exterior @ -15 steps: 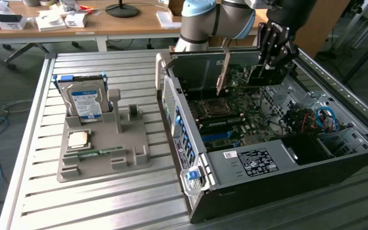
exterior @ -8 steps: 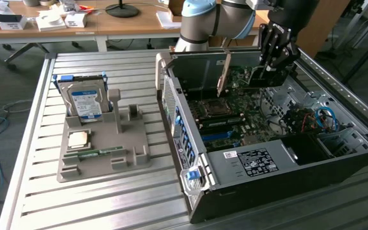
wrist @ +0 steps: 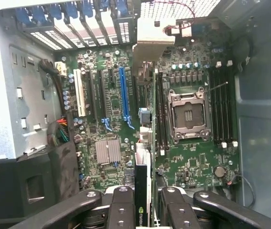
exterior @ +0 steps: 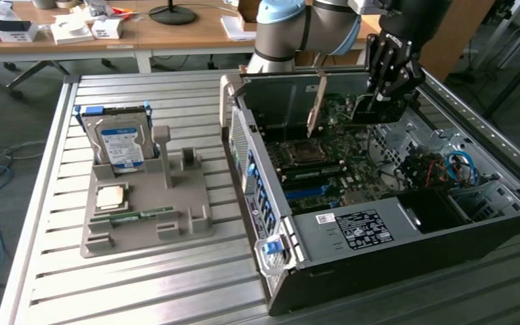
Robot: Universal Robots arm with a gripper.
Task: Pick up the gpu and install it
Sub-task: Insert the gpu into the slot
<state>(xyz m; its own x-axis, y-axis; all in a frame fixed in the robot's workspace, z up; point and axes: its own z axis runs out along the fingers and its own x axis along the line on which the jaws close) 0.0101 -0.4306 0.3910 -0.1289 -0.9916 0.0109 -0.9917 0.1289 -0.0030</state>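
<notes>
The gpu (exterior: 368, 110), a dark board with a pale metal end bracket, hangs upright inside the open computer case (exterior: 351, 271), just above the motherboard (exterior: 332, 169). My gripper (exterior: 382, 95) is shut on its upper edge. In the wrist view the gpu (wrist: 144, 191) is seen edge-on between my black fingers (wrist: 121, 210), with its bracket near the case's rear slot openings. It hangs over the motherboard (wrist: 197, 167) between the blue expansion slot (wrist: 124, 95) and the empty CPU socket (wrist: 189, 114). I cannot tell whether its lower edge touches a slot.
To the exterior view's left of the case, a grey fixture (exterior: 187, 223) holds a blue-labelled hard drive (exterior: 120, 145), a CPU chip (exterior: 111, 196) and a green memory stick (exterior: 133, 217). Cables and a drive cage (exterior: 459, 176) fill the case's right side. A desk (exterior: 187, 34) stands behind.
</notes>
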